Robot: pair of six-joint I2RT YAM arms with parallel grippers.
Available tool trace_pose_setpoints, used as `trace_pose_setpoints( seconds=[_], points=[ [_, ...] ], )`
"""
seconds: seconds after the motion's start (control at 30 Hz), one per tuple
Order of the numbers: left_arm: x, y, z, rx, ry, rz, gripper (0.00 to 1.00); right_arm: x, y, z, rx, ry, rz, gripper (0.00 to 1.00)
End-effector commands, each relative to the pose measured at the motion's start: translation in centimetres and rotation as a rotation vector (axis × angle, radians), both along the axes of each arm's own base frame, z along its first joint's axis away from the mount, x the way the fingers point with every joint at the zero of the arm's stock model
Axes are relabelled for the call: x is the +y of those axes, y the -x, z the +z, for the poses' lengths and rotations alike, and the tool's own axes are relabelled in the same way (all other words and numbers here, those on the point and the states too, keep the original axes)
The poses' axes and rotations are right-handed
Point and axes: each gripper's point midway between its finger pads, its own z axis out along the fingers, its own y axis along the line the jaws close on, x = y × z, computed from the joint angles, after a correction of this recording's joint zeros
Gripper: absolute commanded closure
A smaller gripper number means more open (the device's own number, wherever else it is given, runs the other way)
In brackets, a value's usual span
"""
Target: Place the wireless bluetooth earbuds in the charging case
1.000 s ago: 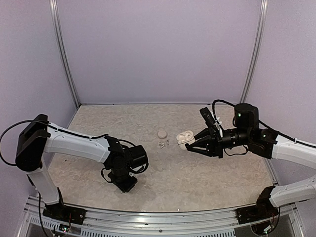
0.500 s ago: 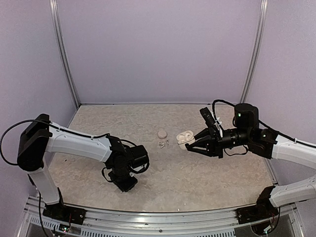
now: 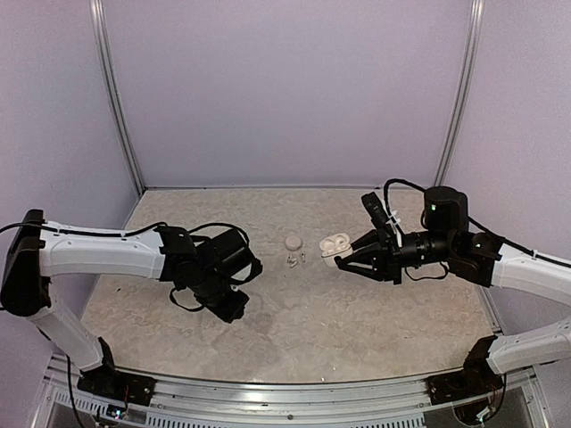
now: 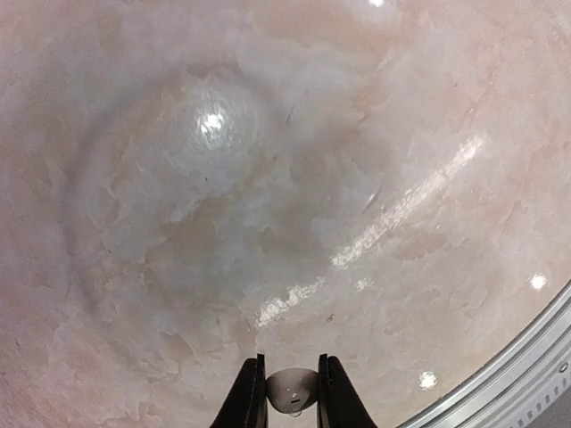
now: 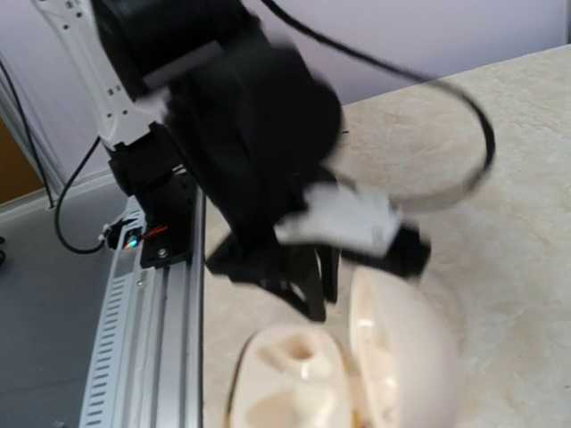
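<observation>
Since a second ago, your left arm is stretching out flatter, its elbow swinging toward the surface's left edge. The left end effector (image 3: pixel 229 307) is drawing back from the near edge toward the middle. Your right arm, the case and the small things on the surface are staying put.

In the left wrist view, that end effector is standing narrow, its fingertips (image 4: pixel 252 392) pressing both sides of a small white rounded piece (image 4: pixel 292 389) with a dark spot. It is looking like an earbud's head, though you cannot be sure.

Your right end effector (image 3: pixel 340 258) is gripping the charging case (image 3: pixel 334 246) just right of the surface's middle. The case is lying open, glossy white, its lid (image 5: pixel 403 349) standing up beside the base (image 5: pixel 284 379), where the wells are showing. Two tiny white bits (image 3: pixel 292 261) are lying just in front of a round puck (image 3: pixel 292 242), too small to make out.
</observation>
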Motion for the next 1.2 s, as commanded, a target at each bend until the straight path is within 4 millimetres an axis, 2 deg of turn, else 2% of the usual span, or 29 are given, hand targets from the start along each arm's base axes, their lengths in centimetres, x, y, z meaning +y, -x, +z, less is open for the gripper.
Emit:
trace_pose_setpoints(
  seconds=[0.0, 0.1, 0.17, 0.3, 0.37, 0.5, 0.6, 0.8, 0.97, 1.17],
  points=[
    [-3.4, -4.0, 9.2, -0.266, 0.280, 0.036, 0.88, -0.5, -0.6, 1.4, -0.067, -0.034, -0.047, 1.00],
    [-4.4, -5.2, 15.2, -0.423, 0.445, 0.055, 0.88, -0.7, -1.0, 2.2, -0.110, -0.062, -0.076, 1.00],
    [-4.5, -5.5, 19.9, -0.523, 0.577, 0.073, 0.88, -0.8, -1.0, 2.7, -0.139, -0.086, -0.082, 1.00],
    [-5.0, -4.7, 27.3, -0.710, 0.784, 0.046, 0.88, -0.7, -0.9, 3.9, -0.221, -0.140, -0.085, 1.00],
    [-5.2, -3.6, 29.9, -0.783, 0.859, 0.021, 0.88, -0.5, -0.8, 4.2, -0.275, -0.154, -0.091, 1.00],
    [-5.7, -2.0, 33.7, -0.888, 0.995, -0.015, 0.88, 0.2, 0.0, 4.9, -0.413, -0.188, -0.097, 1.00],
    [-6.2, -0.6, 35.1, -0.938, 1.053, -0.060, 0.88, 0.9, 0.6, 5.2, -0.481, -0.193, -0.087, 1.00],
    [-8.1, 1.8, 36.2, -1.001, 1.106, -0.170, 0.89, 2.0, 1.5, 5.6, -0.587, -0.201, -0.095, 1.00],
    [-10.3, 3.4, 35.8, -1.030, 1.097, -0.277, 0.89, 2.8, 1.7, 6.0, -0.601, -0.207, -0.097, 1.00],
    [-12.1, 3.8, 34.9, -1.029, 1.072, -0.326, 0.90, 3.5, 1.5, 6.3, -0.539, -0.220, -0.101, 1.00]
  ],
)
